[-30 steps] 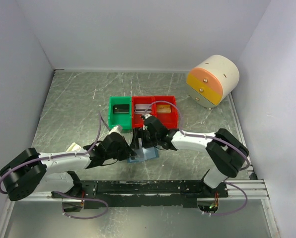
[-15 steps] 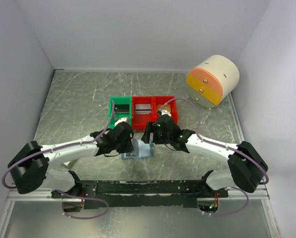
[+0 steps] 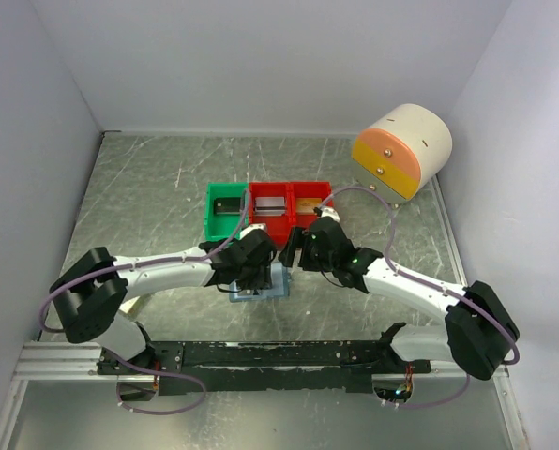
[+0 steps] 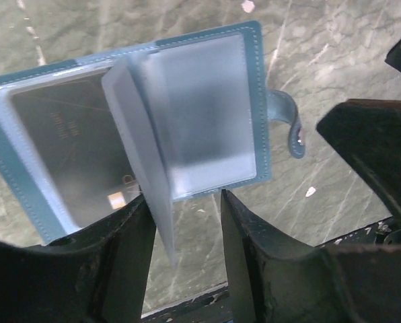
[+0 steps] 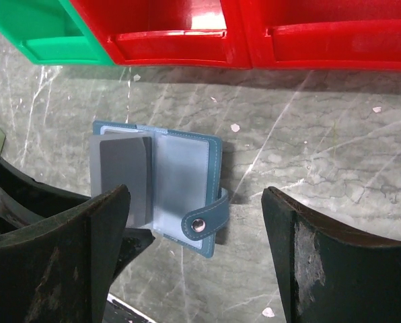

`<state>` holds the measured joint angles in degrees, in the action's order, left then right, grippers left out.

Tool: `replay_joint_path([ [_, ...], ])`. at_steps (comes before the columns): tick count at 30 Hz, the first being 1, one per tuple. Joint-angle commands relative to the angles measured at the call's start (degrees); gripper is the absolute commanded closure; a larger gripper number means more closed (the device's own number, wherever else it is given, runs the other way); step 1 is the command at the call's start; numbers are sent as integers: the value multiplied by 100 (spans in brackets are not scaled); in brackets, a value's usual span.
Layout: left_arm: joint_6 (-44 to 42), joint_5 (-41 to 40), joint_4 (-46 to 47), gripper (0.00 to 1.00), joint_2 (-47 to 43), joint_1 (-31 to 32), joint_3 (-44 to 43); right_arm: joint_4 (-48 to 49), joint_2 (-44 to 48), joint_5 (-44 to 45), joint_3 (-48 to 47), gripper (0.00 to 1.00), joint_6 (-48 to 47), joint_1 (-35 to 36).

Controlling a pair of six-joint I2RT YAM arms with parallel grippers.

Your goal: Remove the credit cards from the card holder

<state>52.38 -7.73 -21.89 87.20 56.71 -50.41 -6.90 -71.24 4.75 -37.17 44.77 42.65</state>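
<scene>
Card holder (image 5: 180, 171) open; dark credit card (image 4: 66, 148) inside, its print blurred.

Colours on the worktop (image 5: 335, 148)
Slate-blue card holder (image 5: 180, 182), paler blue lining; dark grey credit card (image 5: 123, 175) centre left. Green bin (image 5: 46, 27) upper left, red bins (image 5: 241, 40) along top. Worktop grey-green, pale-veined marbling.

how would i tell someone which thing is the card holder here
Find the row of one green bin and red bins mid-table. Right in front of them, on the robot's side, lies the card holder, folded open. It's the only slate-blue thing, with clear card sleeves and a snap strap.
</scene>
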Motion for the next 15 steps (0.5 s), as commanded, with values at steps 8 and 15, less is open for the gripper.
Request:
replay_joint_path([
  [8,-204,183,325,45,418,413,-436,9,338,37,153,19,57,-123],
  [15,-180,-106,452,34,-387,508,-42,486,438,-614,310,22,-106,-156],
])
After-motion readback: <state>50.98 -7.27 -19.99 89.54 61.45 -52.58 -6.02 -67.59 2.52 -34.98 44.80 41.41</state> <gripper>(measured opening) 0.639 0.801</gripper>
